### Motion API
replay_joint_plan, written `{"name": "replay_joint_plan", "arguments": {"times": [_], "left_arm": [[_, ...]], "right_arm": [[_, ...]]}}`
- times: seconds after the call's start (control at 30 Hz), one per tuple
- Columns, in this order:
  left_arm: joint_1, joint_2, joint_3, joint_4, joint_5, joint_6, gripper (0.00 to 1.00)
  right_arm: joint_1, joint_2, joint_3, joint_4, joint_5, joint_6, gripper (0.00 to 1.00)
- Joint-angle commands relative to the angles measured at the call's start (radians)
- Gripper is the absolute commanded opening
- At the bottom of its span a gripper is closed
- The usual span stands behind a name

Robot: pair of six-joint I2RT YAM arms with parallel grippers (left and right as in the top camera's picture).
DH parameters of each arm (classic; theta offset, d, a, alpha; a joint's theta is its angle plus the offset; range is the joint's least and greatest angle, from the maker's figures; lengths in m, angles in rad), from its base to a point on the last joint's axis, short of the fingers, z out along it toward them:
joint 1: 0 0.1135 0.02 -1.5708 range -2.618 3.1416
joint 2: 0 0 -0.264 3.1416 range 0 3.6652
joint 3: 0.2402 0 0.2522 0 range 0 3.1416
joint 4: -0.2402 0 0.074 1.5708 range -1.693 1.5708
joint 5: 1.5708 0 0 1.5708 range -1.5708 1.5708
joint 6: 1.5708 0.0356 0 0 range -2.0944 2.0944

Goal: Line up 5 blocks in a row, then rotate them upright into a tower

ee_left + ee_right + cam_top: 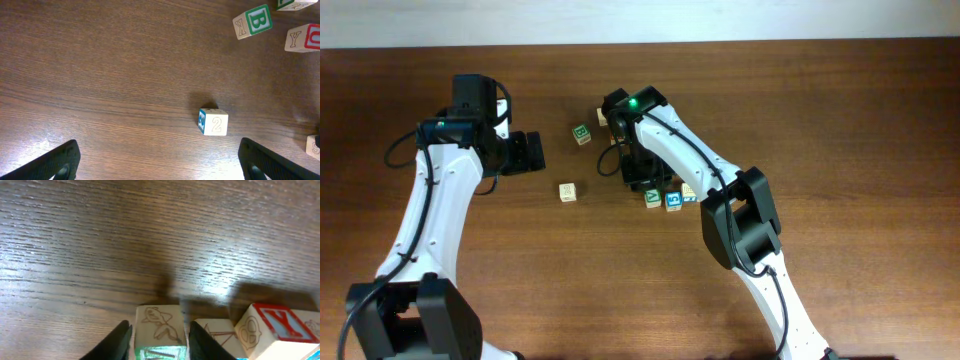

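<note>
Two grippers stand apart: the left gripper (525, 152) hangs spread wide and empty near the lone pale block (567, 191), seemingly idle, while the right gripper (160, 342) straddles the green-faced block (158, 322) beside the other blocks (672, 200), likely to let it go, though whether it pinches I cannot tell. The dark glossy wooden table (840, 110) ends at a pale strip (640, 20).

Ahead of the left pincer (159, 142), the pale cube (216, 123) reads "2"; farther ahead and right, the green-letter cube (252, 21) reads "B" (side: "K"), the red-faced cube (302, 38) "Y".
</note>
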State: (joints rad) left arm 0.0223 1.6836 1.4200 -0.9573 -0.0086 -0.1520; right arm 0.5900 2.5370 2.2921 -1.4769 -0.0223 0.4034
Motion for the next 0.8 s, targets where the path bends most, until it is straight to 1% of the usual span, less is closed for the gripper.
{"name": "replay_joint_plan", "arguments": {"times": [0.0,0.1,0.2,0.33,0.47,0.63,0.73,0.77], "left_arm": [[-0.002,0.006,0.014,0.001,-0.007,-0.012,0.99],[-0.002,0.006,0.014,0.001,-0.007,-0.012,0.99],[-0.002,0.006,0.014,0.001,-0.007,-0.012,0.99],[-0.002,0.006,0.014,0.001,-0.007,-0.012,0.99],[-0.002,0.006,0.014,0.001,-0.007,-0.012,0.99],[-0.002,0.006,0.014,0.001,-0.007,-0.012,0.99],[-0.002,0.006,0.014,0.001,-0.007,-0.012,0.99],[-0.002,0.006,0.014,0.001,-0.007,-0.012,0.99]], "right_arm": [[0.005,-0.031,0.001,-0.004,0.019,0.004,0.41],[0.005,-0.036,0.015,-0.008,0.019,0.0,0.41],[0.006,-0.05,0.065,-0.015,0.003,-0.007,0.4],[0.032,-0.06,0.099,-0.007,-0.038,-0.029,0.31],[0.077,-0.058,0.078,0.016,-0.03,-0.029,0.24],[0.098,-0.027,0.052,0.029,0.009,0.048,0.2],[0.098,-0.027,0.009,0.061,0.042,0.053,0.19],[0.097,-0.027,0.0,0.06,0.066,0.077,0.19]]}}
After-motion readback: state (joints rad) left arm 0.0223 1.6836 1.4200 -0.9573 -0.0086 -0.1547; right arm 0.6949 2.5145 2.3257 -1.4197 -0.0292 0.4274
